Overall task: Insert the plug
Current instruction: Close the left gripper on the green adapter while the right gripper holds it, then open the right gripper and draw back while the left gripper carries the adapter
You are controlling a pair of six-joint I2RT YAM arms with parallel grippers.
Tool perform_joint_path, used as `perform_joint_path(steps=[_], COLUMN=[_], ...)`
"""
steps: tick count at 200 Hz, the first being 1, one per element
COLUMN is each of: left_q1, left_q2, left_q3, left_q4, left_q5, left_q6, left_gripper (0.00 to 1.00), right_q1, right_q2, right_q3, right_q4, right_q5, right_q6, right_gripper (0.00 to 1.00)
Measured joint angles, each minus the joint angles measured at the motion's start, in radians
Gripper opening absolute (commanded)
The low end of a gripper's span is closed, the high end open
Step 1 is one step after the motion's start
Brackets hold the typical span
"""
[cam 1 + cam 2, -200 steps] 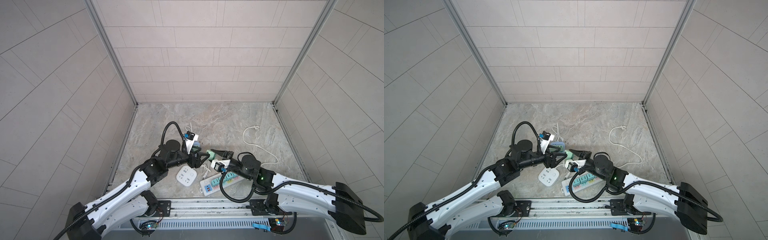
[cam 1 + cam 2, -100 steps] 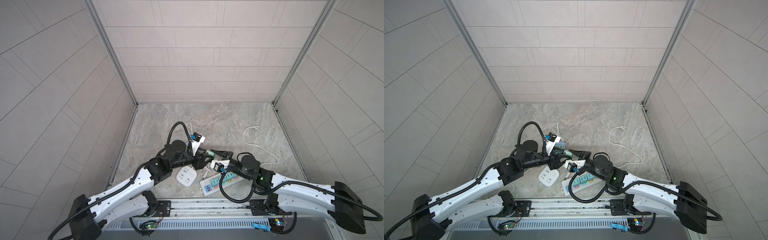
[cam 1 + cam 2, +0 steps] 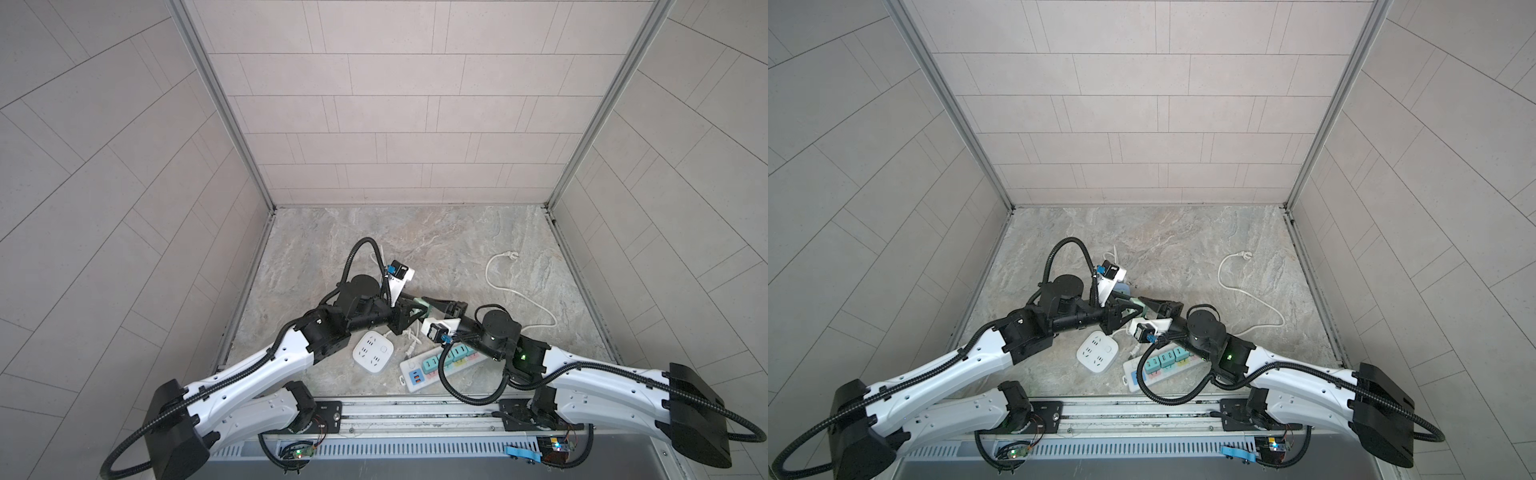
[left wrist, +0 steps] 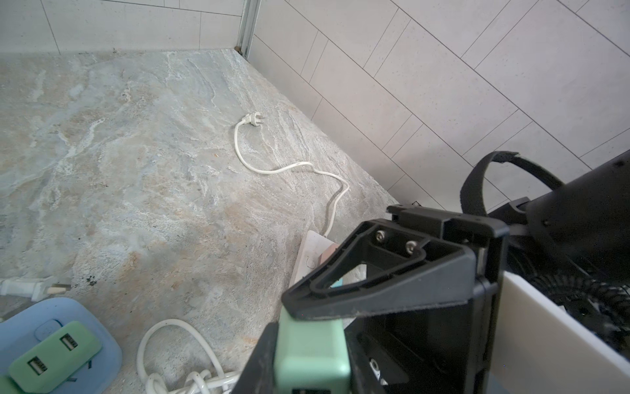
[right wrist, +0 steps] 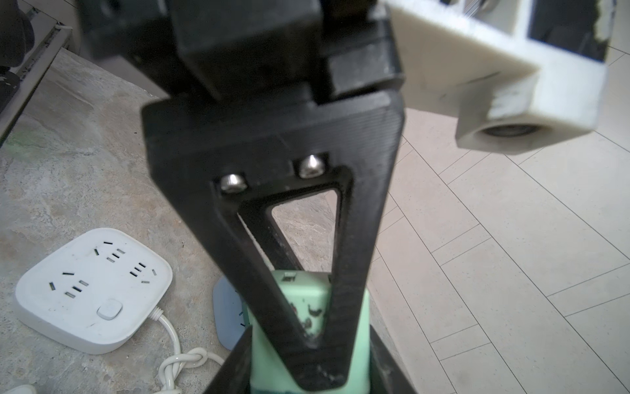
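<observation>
As right gripper (image 5: 308,375) clamps — plug (image 5: 304,297) between jaws.

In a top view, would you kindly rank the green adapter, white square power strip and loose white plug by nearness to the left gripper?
1. green adapter, held in the left gripper.
2. white square power strip, front left.
3. loose white plug, back right.

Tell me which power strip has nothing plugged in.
The square white strip: all its sockets are bare. The long strip carries teal plugs, the blue one a green adapter.
</observation>
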State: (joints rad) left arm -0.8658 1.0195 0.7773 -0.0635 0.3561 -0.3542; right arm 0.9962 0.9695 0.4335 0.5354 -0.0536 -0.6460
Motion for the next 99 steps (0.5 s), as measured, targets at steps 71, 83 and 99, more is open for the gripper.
perform_joint_path(steps=[71,83,99], left_q1=[-0.006,-0.006,-0.006], left_q2=[0.079,0.079,0.077], left_q3=[0.123,0.167,0.228], left_q4=[-0.12,-0.159,-0.201], left_q5=[-0.056,-0.098,-0.156], left_q6=[0.105,0.134,0.181], left_gripper=[0.05,0.01,0.0], right_q1=[0.002,0.002,-0.003], right_q2=[-0.047,-0.094,-0.18], right_q3=[0.071,0.062,0.027], right_q4=[-0.104,-0.13,-0.153], right_q5=[0.098,0.113,0.14], right_q6=[0.104,0.118,0.138], right_gripper=[1.0,1.0,1.0])
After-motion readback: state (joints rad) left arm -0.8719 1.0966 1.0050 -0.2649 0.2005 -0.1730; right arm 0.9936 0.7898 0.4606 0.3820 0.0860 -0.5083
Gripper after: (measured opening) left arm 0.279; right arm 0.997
